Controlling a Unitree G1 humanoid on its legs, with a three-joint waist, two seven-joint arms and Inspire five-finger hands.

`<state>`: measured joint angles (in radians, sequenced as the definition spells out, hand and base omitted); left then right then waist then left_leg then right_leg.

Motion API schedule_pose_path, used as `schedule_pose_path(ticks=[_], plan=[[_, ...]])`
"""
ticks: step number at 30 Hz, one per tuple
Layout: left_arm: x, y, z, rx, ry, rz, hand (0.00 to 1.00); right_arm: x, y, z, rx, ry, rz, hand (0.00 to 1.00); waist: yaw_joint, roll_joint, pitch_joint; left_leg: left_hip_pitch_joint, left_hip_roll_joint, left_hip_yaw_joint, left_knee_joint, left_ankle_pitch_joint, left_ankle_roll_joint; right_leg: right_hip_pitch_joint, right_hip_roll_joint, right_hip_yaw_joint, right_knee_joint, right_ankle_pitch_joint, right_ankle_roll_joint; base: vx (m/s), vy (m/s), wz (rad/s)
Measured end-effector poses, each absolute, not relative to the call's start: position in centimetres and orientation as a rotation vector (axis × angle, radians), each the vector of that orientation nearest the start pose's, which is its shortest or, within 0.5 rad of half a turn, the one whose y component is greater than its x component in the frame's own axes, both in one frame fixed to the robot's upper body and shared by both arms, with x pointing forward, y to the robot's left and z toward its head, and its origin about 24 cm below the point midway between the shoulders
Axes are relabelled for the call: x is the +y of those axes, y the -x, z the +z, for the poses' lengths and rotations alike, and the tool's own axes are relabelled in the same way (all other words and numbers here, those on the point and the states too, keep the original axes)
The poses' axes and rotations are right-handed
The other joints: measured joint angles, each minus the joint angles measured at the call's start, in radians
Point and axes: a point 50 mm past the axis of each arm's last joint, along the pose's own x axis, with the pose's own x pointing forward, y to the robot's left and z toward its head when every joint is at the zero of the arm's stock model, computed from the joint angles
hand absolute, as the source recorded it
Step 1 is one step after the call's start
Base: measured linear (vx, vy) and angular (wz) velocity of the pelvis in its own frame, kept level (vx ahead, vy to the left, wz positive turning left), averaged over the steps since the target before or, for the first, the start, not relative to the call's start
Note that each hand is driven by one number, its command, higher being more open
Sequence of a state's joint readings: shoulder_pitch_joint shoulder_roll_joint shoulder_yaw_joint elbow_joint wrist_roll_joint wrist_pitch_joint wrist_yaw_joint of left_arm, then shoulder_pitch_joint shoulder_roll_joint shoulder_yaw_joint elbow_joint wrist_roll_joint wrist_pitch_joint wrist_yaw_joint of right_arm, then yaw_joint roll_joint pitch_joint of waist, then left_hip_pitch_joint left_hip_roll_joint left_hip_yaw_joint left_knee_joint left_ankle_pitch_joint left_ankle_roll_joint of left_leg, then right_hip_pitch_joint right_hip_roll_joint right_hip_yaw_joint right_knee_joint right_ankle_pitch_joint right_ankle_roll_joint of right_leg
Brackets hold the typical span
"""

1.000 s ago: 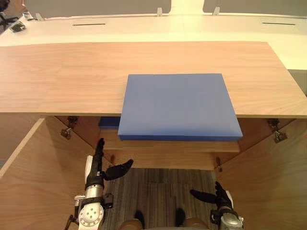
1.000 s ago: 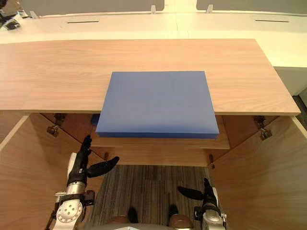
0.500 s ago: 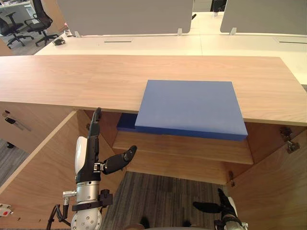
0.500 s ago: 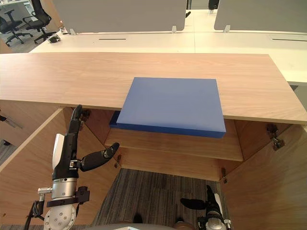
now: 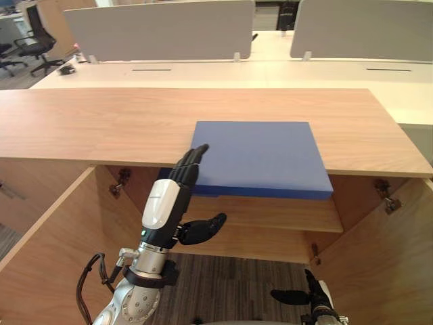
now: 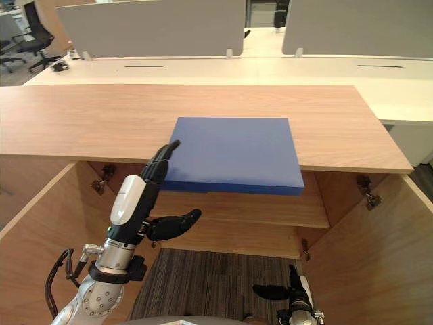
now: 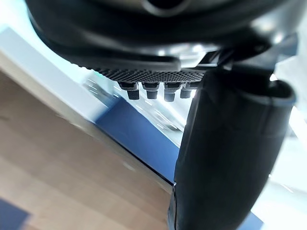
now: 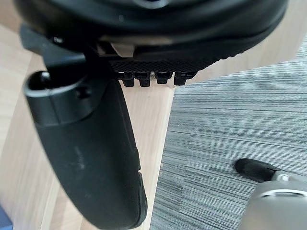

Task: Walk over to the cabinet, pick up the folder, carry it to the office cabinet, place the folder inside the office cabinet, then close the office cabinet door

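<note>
We log right robot hand (image 5: 298,296) low, open, empty; left robot hand (image 5: 169,203) up, fingers straight, empty, by the folder (image 5: 260,156), which overhangs the counter (image 5: 88,122) edge: a one-sided nudge could tip it off.

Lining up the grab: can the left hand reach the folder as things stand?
Probably yes: the left hand is raised, fingers straight, by the near left corner of the folder, which overhangs the cabinet top; nothing lies between.
</note>
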<state>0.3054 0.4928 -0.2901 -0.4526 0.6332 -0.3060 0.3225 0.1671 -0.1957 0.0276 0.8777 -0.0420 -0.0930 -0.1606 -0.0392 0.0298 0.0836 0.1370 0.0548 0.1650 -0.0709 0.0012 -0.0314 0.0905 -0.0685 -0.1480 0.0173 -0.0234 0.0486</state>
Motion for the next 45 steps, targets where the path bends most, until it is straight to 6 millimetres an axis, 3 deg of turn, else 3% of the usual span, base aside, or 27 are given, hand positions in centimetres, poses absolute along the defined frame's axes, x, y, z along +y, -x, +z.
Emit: schedule_pose_path(ticks=[6, 12, 13, 16, 22, 27, 31, 37, 40, 45], plan=[[13.7, -17.6, 10.6, -0.678, -0.915, -0.21, 1.0, -22.7, -10.2, -14.1, 0.937, 0.3, -0.195, 1.0, -0.01, -0.007, -0.002, 0.007, 0.001, 0.042, 0.001, -0.009, 0.007, -0.009, 0.011, 0.042, -0.011, 0.01, 0.001, 0.03, 0.005, -0.21], [14.2, -18.1, 10.0, -0.657, -0.976, -0.229, 1.0, -22.6, -10.4, -14.1, 0.93, 0.302, -0.179, 1.0, -0.009, -0.012, -0.005, 0.01, -0.001, 0.05, -0.002, -0.015, 0.007, -0.012, 0.011, 0.051, -0.017, 0.011, -0.001, 0.02, -0.003, -0.05], [14.5, -18.3, 9.8, -0.647, -1.0, -0.231, 0.0, -22.6, -10.4, -14.1, 0.93, 0.3, -0.179, 1.0, -0.01, -0.012, -0.005, 0.009, -0.002, 0.05, -0.004, -0.015, 0.007, -0.017, 0.011, 0.052, -0.016, 0.011, -0.001, -0.02, -0.007, -0.04], [15.0, -18.6, 9.2, -0.617, -1.055, -0.221, 0.0, -22.8, -10.3, -14.1, 0.934, 0.298, -0.183, 1.0, -0.012, -0.013, -0.005, 0.002, -0.006, 0.051, -0.013, -0.014, 0.009, -0.029, 0.009, 0.055, -0.021, 0.014, 0.001, -0.01, -0.002, -0.02], [15.8, -19.7, 11.5, -0.717, -1.095, -0.119, 0.0, -22.7, -10.8, -13.7, 0.908, 0.281, -0.178, 1.0, -0.014, -0.017, -0.006, -0.025, -0.007, 0.063, -0.016, -0.014, 0.01, -0.053, 0.009, 0.067, -0.032, 0.021, 0.005, 0.02, -0.004, -0.06], [15.7, -20.2, 13.2, -0.777, -1.004, -0.038, 0.0, -22.7, -11.2, -13.4, 0.875, 0.252, -0.196, 1.0, -0.014, -0.031, 0.0, -0.023, -0.004, 0.064, -0.014, -0.018, 0.011, -0.051, 0.013, 0.074, -0.033, 0.022, 0.004, 0.01, -0.009, -0.03], [15.3, -19.1, 12.7, -0.735, -0.936, -0.091, 0.0, -22.7, -11.5, -13.1, 0.851, 0.223, -0.222, 1.0, -0.013, -0.036, 0.004, -0.021, -0.004, 0.073, -0.012, -0.025, 0.013, -0.051, 0.012, 0.084, -0.035, 0.021, 0.004, -0.01, -0.008, -0.06], [15.4, -17.2, 14.8, -0.735, -0.53, -0.01, 0.0, -22.3, -12.8, -11.3, 0.721, 0.128, -0.298, 1.0, -0.006, -0.036, 0.005, -0.018, -0.004, 0.075, -0.012, -0.028, 0.016, -0.049, 0.013, 0.086, -0.036, 0.022, 0.004, 0.0, -0.001, -0.01], [17.3, -16.3, 16.0, -0.718, -0.234, 0.038, 0.0, -22.8, -14.7, -8.5, 0.548, 0.041, -0.38, 1.0, -0.005, -0.035, 0.006, -0.017, -0.003, 0.078, -0.004, -0.034, 0.017, -0.047, 0.013, 0.088, -0.036, 0.022, 0.004, -0.01, -0.006, -0.02], [20.2, -15.3, 15.1, -0.642, 0.163, 0.115, 0.0, -24.3, -17.1, -3.5, 0.28, 0.0, -0.492, 1.0, 0.004, -0.038, 0.01, -0.015, -0.002, 0.081, 0.01, -0.044, 0.017, -0.04, 0.014, 0.092, -0.038, 0.021, 0.004, -0.01, -0.005, -0.02]])
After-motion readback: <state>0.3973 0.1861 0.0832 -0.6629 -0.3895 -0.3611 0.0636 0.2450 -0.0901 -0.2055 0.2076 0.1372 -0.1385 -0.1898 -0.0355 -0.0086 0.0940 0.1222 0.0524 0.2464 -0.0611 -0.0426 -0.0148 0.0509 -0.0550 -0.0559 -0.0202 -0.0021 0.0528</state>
